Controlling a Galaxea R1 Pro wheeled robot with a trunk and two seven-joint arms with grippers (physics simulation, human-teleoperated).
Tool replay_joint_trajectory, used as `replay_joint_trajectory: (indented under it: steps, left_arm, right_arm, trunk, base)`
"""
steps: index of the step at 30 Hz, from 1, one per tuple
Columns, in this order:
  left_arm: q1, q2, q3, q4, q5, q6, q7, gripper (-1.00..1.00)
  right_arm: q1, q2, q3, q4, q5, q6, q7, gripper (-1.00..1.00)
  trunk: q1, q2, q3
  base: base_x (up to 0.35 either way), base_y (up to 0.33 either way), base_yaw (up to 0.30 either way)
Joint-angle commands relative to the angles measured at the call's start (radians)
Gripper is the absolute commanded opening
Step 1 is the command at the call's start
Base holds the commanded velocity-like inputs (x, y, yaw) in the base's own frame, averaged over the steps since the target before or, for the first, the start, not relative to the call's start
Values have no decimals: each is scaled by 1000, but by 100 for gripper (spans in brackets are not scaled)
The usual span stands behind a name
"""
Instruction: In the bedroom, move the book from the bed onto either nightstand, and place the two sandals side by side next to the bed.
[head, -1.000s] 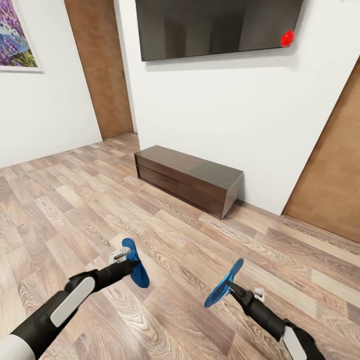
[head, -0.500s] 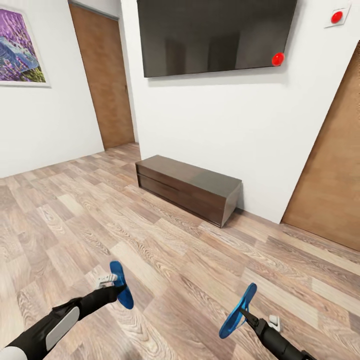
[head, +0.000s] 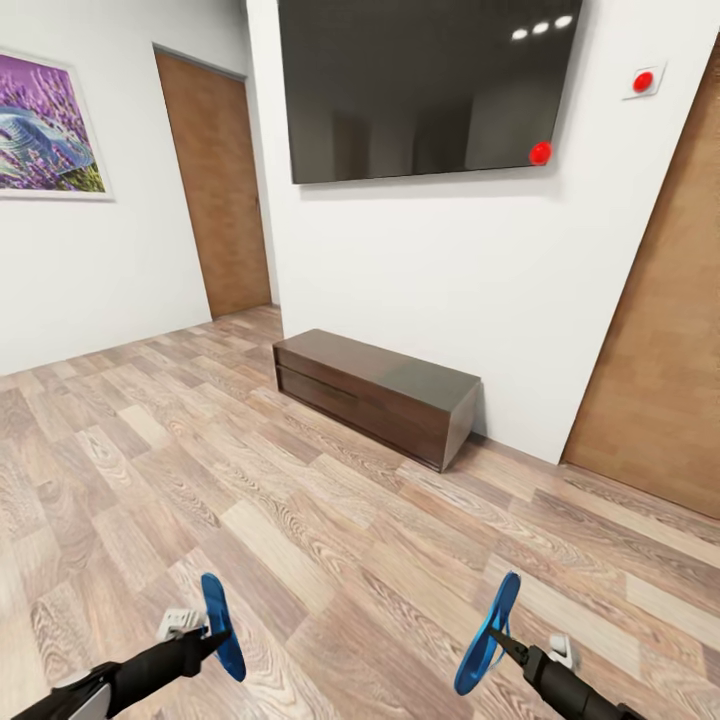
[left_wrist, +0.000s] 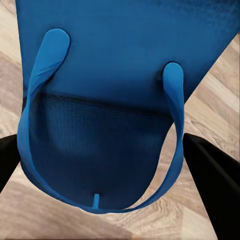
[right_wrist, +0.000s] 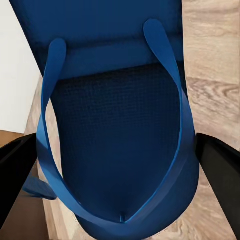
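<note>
Pincer left (head: 212, 636) grips your one sandal (head: 222, 640), pincer right (head: 497, 640) the other sandal (head: 488, 634); arms cropped; low cabinet (head: 375, 393) ahead.

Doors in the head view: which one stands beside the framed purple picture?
The far door at left, past the wall corner; the other door stands right of the dark bench.

White walls, wood-plank floor (head: 300, 500), low dark bench (head: 375, 395) under a wall-mounted television (head: 425, 85), two brown doors.
</note>
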Motion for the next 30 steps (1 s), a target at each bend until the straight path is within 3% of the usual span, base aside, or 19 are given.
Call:
replay_joint_trajectory:
  steps: [1, 5, 13, 30]
  left_arm:
    - [-1, 0, -8, 6, 4, -12, -3, -100]
    - [-1, -3, -10, 15, 7, -15, -10, -100]
    - [-1, -9, -10, 17, 8, -12, -13, -100]
    - [-1, -9, -9, 17, 9, -11, -16, -100]
  right_arm:
    - [0, 0, 1, 1, -7, -4, 2, -100]
    - [0, -1, 1, 2, -7, -57, 2, -100]
    - [0, -1, 1, 2, -7, -70, 5, -100]
    - [0, -1, 2, 2, -7, -71, 5, -100]
  trunk:
    - [-1, 0, 3]
    - [-9, 14, 13]
    - [-9, 14, 13]
    - [-74, 133, 66]
  base:
    - [0, 0, 0]
    - [0, 0, 0]
    - [0, 0, 0]
    - [0, 0, 0]
